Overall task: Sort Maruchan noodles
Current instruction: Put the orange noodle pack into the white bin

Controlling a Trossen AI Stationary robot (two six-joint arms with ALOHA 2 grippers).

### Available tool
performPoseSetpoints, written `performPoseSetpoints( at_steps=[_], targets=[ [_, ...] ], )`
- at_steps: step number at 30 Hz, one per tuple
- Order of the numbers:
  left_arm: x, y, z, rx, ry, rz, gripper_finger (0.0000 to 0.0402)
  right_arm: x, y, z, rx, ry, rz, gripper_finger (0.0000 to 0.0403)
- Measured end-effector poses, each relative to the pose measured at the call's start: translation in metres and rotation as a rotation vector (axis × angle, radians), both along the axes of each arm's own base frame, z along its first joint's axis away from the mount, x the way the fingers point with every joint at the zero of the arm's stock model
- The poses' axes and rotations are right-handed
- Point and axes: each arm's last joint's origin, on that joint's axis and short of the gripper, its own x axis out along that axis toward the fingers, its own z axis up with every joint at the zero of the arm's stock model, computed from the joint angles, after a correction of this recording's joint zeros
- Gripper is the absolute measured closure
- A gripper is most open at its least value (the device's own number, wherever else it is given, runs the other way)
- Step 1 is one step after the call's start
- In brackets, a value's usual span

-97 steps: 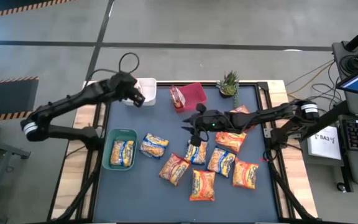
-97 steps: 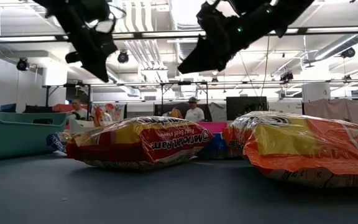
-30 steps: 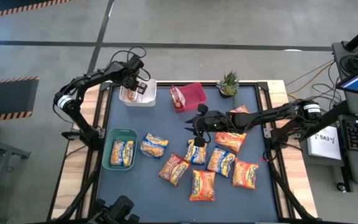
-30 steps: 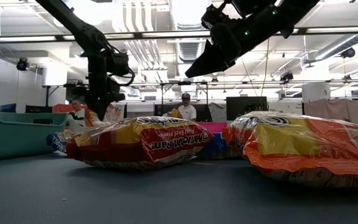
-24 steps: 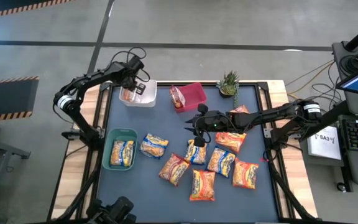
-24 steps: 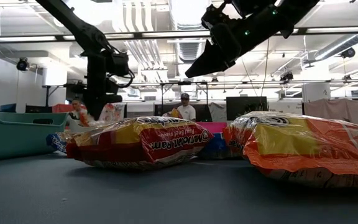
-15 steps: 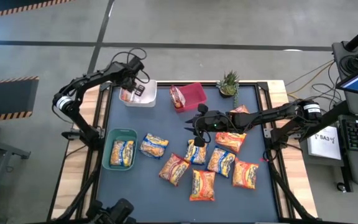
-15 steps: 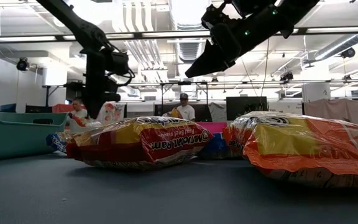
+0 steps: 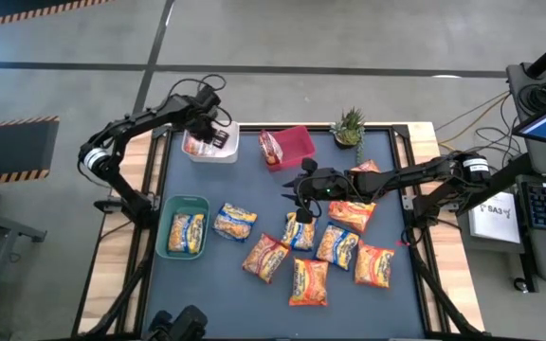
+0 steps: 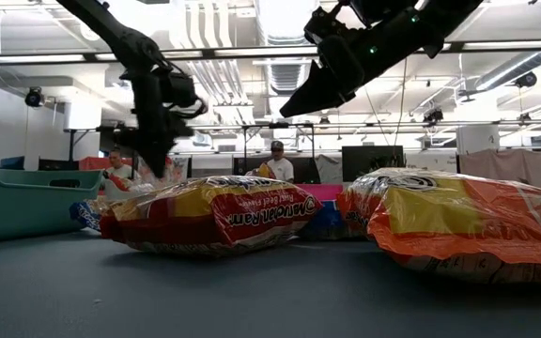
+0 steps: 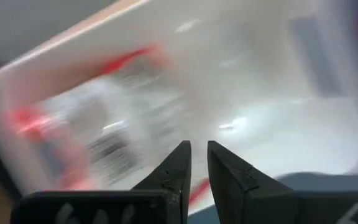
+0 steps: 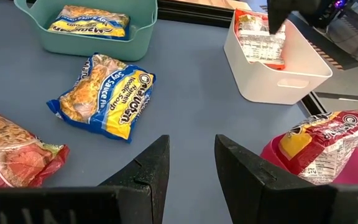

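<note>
Maruchan noodle packets lie on the blue table mat. One orange-red packet (image 9: 197,145) lies in the white bin (image 9: 224,152) at the far left, and my left gripper (image 11: 197,152) hangs over it, slightly open and holding nothing. A red packet (image 12: 319,146) leans in the pink bin (image 9: 299,142). A yellow-blue packet (image 9: 186,230) lies in the teal bin (image 9: 171,206). Several yellow-blue and orange packets (image 9: 308,281) lie loose in the middle and on the right. My right gripper (image 12: 191,158) hovers open above the table's middle, clear of the packets.
A small potted plant (image 9: 349,125) stands at the far edge, right of the pink bin. A loose yellow-blue packet (image 12: 104,93) lies between the teal bin and my right gripper. People sit in the room beyond the table.
My left gripper has tipped over the white bin and come down lower. My right arm has kept still.
</note>
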Motion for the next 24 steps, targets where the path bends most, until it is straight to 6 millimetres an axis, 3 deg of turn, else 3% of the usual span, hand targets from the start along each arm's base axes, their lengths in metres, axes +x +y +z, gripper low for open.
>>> performPoseSetpoints(
  at_steps=[6,13,18,24],
  targets=[
    [0.015,0.005,-0.008,0.082,0.007,-0.019,0.0366,0.0,0.0,0.0,-0.003,0.001,0.001,0.0287],
    [0.021,0.011,-0.032,0.046,0.073,-0.009,0.0375,0.0,0.0,0.0,-0.003,0.002,0.001,0.0287],
    [0.021,0.016,-0.048,0.066,0.189,0.029,0.0397,0.0,0.0,0.0,-0.003,0.002,0.001,0.0287],
    [0.019,0.012,-0.05,0.092,0.3,0.041,0.04,0.0,0.0,0.0,-0.003,0.002,0.001,0.0287]
  ],
)
